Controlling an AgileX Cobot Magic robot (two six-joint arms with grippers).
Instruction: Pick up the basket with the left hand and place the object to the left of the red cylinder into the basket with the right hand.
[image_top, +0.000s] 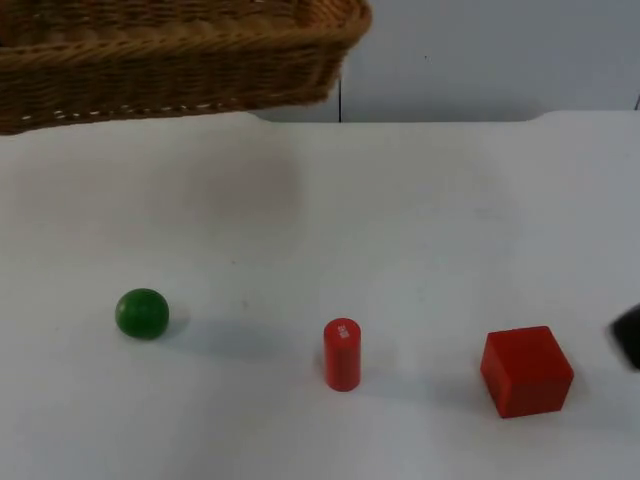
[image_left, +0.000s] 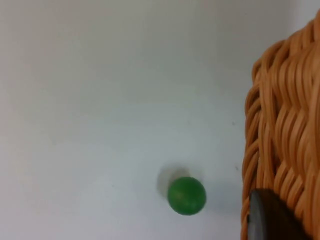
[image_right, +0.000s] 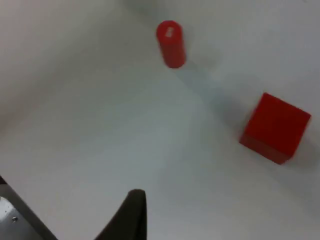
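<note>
- Hanging above the far left part of the white table (image_top: 400, 200), the wicker basket (image_top: 170, 55) is lifted, its woven side seen from the top view and casting a faint shadow on the surface beneath.
- Left gripper (image_left: 267, 220): one black fingertip lies against the basket's woven wall in the left wrist view; whether the fingers are clamped on the rim cannot be told.
- Green ball (image_top: 142, 313) rests on the table to the left of the red cylinder (image_top: 342, 354), well apart from it; the left wrist view shows the ball (image_left: 186, 196) on the table near the basket wall (image_left: 285, 130).
- Red cylinder stands upright between the green ball and the red cube (image_top: 526, 370); the cube sits on the table to its right.
- Right gripper (image_top: 628, 335) is at the table's right edge, near the red cube, holding nothing; its wrist view looks onto the cylinder (image_right: 171, 43) and cube (image_right: 276, 127), with one dark fingertip (image_right: 132, 215) over bare table, and whether the fingers are apart cannot be told.
</note>
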